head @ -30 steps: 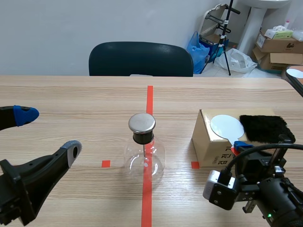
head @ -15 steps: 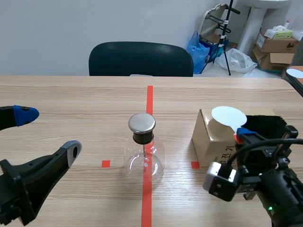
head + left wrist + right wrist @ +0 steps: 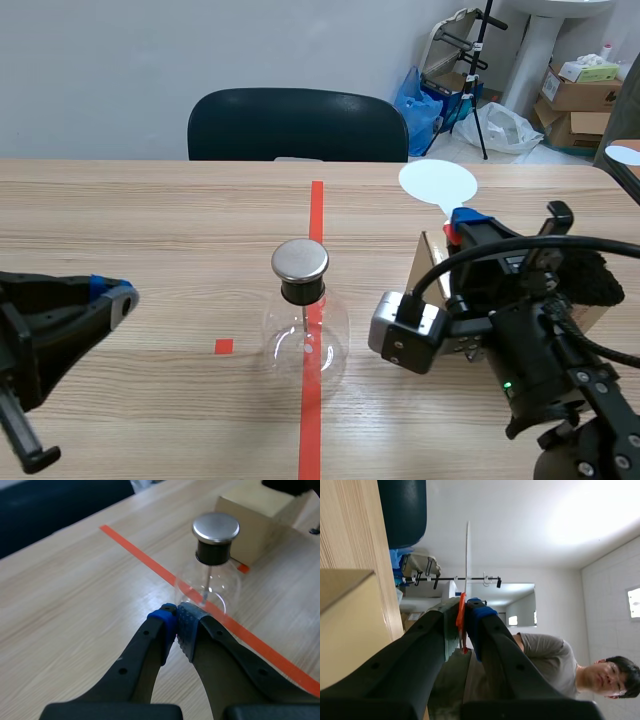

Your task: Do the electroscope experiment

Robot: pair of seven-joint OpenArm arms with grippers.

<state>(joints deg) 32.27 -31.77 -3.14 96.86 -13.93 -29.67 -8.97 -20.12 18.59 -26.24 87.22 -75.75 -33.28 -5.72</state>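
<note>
The electroscope is a round glass flask (image 3: 305, 342) with a metal cap (image 3: 300, 260), standing on the red tape line at mid-table. In the left wrist view its cap (image 3: 216, 528) lies ahead of my left gripper (image 3: 176, 620), whose fingers meet with nothing between them. That left gripper (image 3: 110, 292) hovers low, well left of the flask. My right gripper (image 3: 458, 225) is raised right of the flask and shut on the orange handle (image 3: 461, 620) of a white disc (image 3: 437, 183). In the right wrist view the disc (image 3: 467, 555) shows edge-on.
Under the right arm a cardboard box (image 3: 424, 268) stands with a black fur cloth (image 3: 603, 277) on it. A dark chair (image 3: 298, 125) is behind the table's far edge. A person (image 3: 555, 665) shows in the right wrist view.
My left gripper has gone from wide open to shut. The right arm has lifted the white disc off the box and carried it up and toward the flask.
</note>
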